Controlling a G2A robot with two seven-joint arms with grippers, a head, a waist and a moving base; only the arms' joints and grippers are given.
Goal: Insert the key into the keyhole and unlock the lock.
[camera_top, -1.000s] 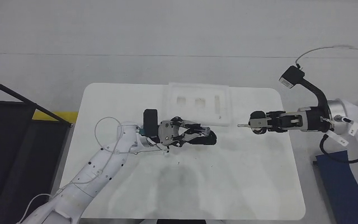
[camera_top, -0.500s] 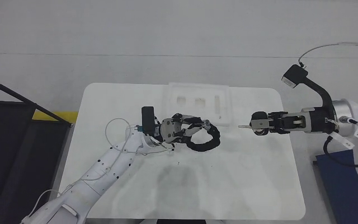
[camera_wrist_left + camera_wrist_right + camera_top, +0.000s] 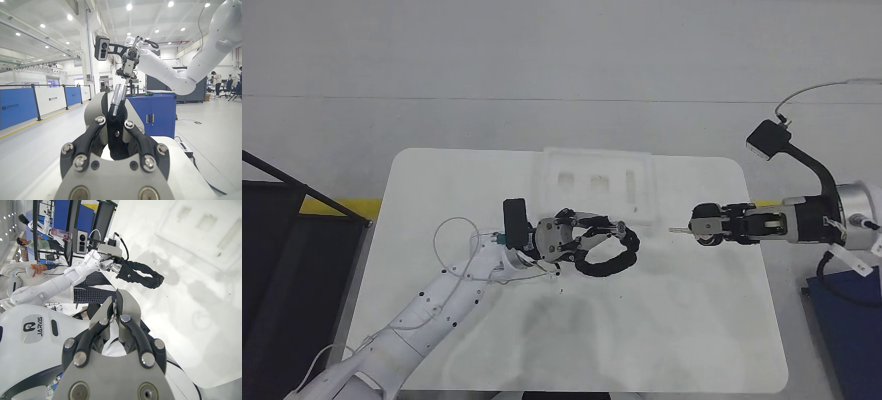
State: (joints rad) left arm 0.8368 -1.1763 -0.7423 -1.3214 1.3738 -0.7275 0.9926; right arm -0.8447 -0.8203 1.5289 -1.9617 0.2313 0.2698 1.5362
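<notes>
- White and round-cornered, the surface [image 3: 442, 210] carries a white foam tray [image 3: 597, 182] at its far edge, with three recesses cut into the tray's top.
- We see the left jaws closed on the lock [image 3: 604, 256], gripping its black fabric-covered body just below the chrome cylinder [image 3: 118, 99].
- From the left wrist view, that cylinder rises tilted from between the jaws, its open end turned toward the right arm.
- The lock's black-sleeved cable bends into a loop [image 3: 143, 275] that reaches out past the left jaws toward the right arm. It hangs clear of the surface, and its shadow falls on the white below.
- We find the right jaws pinched narrow on the key [image 3: 679, 229]. They hold it by its head [image 3: 114, 311], and the thin blade [image 3: 128, 80] sticks out toward the lock.
- From above, key and lock are apart, with a bare gap between the blade's tip and the loop. Both are held over the surface just in front of the tray's right end.
- In the left wrist view the blade's tip lines up just above the cylinder's end, and the key is not yet in the keyhole.
- Behind the right arm, we make out a large hall with ceiling lights [image 3: 129, 7], blue-and-white barriers [image 3: 37, 100] and a blue cabinet [image 3: 151, 115].
</notes>
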